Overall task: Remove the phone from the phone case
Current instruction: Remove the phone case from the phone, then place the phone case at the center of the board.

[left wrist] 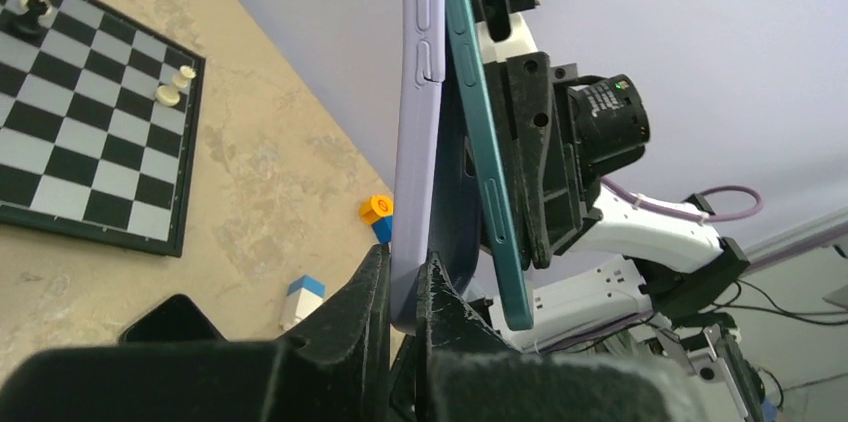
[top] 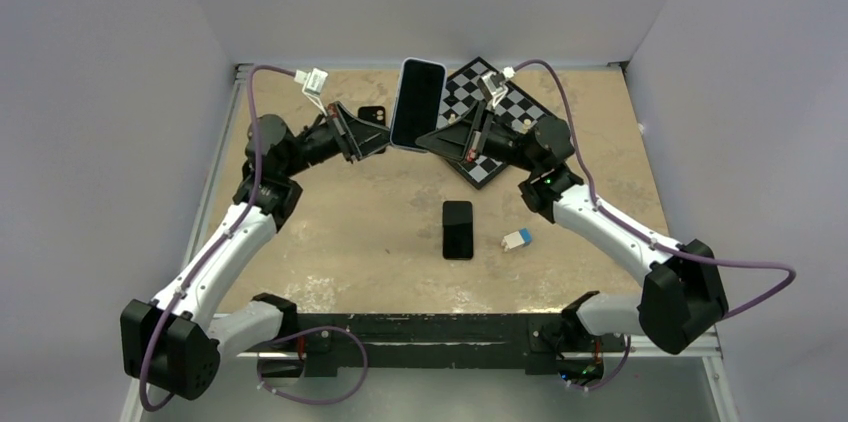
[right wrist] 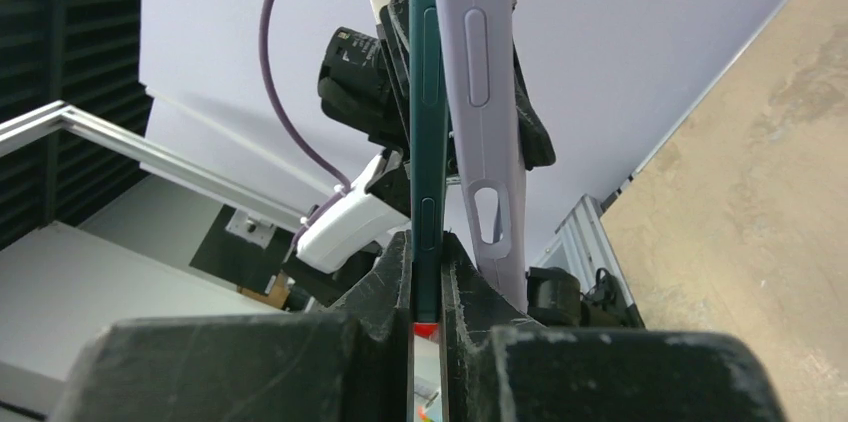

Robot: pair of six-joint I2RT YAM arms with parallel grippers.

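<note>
The phone (top: 417, 102) is held in the air over the far middle of the table (top: 350, 232), dark screen toward the overhead camera, and it is partly out of its lilac case (left wrist: 413, 142). In the wrist views its teal edge and the case stand apart at the end near the fingers and meet again toward the far end, so the two form a narrow wedge. The left gripper (left wrist: 405, 270) comes in from the left with its fingers pressed together on the edge of the case alone. The right gripper (right wrist: 425, 247) comes in from the right, pinching the teal edge of the phone between its fingers, with the case flaring off beside them, outside the pinch. The two grippers face each other closely, one on each side of the phone's lower end. Just behind and to the right lies a chessboard (left wrist: 90, 142), flat on the table with a few small chess pieces (left wrist: 175, 85) standing on it. Nearer the arms' bases, a second phone (top: 458, 229) lies flat with its dark face up, and a small white and blue block (top: 516, 239) sits just to its right. An orange and blue block (left wrist: 378, 214) shows in the left wrist view, just beside the case's edge.
</note>
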